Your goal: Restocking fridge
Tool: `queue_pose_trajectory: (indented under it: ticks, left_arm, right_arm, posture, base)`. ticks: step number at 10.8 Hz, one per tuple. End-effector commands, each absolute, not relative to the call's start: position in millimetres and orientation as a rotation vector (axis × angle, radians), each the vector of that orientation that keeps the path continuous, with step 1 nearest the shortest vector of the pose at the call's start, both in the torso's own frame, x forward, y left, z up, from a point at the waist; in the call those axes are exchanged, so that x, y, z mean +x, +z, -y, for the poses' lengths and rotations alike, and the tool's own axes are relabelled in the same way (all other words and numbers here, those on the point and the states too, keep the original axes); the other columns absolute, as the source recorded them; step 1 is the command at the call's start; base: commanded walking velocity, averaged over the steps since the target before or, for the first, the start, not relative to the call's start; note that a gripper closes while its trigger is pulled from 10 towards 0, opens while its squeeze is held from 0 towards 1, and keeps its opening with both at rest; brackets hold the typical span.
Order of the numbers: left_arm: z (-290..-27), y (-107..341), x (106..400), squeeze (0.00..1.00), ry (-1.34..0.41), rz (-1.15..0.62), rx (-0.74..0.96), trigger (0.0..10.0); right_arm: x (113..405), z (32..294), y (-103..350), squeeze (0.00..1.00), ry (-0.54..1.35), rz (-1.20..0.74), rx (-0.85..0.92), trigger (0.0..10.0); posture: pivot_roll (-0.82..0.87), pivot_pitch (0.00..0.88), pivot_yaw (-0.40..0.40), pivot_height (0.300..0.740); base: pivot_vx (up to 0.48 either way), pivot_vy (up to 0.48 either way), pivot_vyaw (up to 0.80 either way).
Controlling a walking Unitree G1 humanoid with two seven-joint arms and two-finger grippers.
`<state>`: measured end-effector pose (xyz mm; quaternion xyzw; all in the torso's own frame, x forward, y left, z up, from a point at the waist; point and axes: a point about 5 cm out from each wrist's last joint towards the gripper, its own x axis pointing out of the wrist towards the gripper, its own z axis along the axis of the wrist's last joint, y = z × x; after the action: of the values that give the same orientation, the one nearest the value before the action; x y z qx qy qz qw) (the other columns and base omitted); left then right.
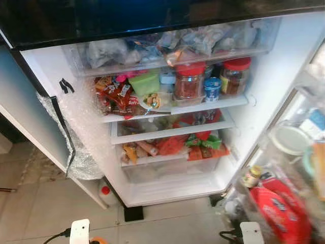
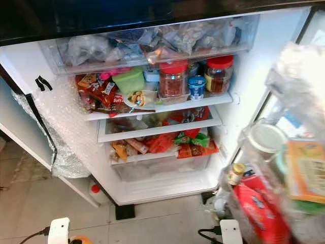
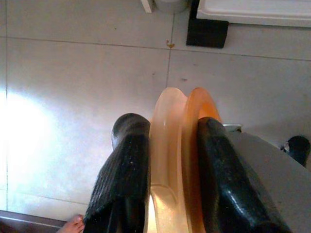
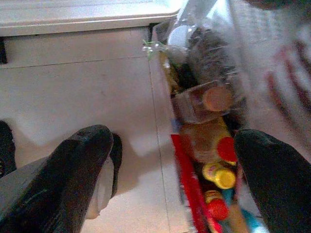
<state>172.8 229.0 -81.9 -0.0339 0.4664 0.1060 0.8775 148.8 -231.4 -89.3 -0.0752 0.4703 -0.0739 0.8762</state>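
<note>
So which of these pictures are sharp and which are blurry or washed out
Eye views: red-lidded glass jars on the shelf are fairly sharp, the open fridge door's bottles are smeared, and the white right inner wall is washed out. Left wrist view: left gripper and its translucent orange ring are sharp, with glare on the floor tiles. Right wrist view: blurred mainly at the right.

**What we can't make out around the fridge**

We see the door shelf (image 2: 284, 168) right of the fridge (image 1: 167, 127) smeared by blur, labels unreadable. Frosted bags in its top drawer (image 1: 172, 43) hide their contents. The left gripper (image 3: 167, 160) clamps an orange object (image 3: 182, 145), cut off at the frame edge.
</note>
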Motion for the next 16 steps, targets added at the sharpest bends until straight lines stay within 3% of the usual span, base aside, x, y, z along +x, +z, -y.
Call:
queue_pose_trajectory:
  ticks: [1,10,16]
  left_arm:
    - [-232.5,-81.9,170.9,0.0,0.223,-0.978,-0.067,10.0]
    - [-233.2,-82.2,169.4,0.0,0.212,-0.975,-0.058,10.0]
    - [-233.4,-80.7,171.8,0.0,0.186,-0.959,-0.039,10.0]
  right_arm:
    - [145.1,229.8,-91.2,0.0,-0.158,-0.994,-0.144,10.0]
    - [142.0,229.9,-92.5,0.0,-0.162,-1.006,-0.145,10.0]
    - [142.7,229.1,-92.4,0.0,-0.157,-1.006,-0.146,10.0]
  posture:
    - [-0.13,0.071,0.09,0.74]
    - [-0.13,0.078,0.088,0.74]
    - [-0.13,0.073,0.091,0.74]
  base:
    - [0.0,0.0,0.0]
    - [0.0,0.0,0.0]
    - [0.0,-0.314,0.0]
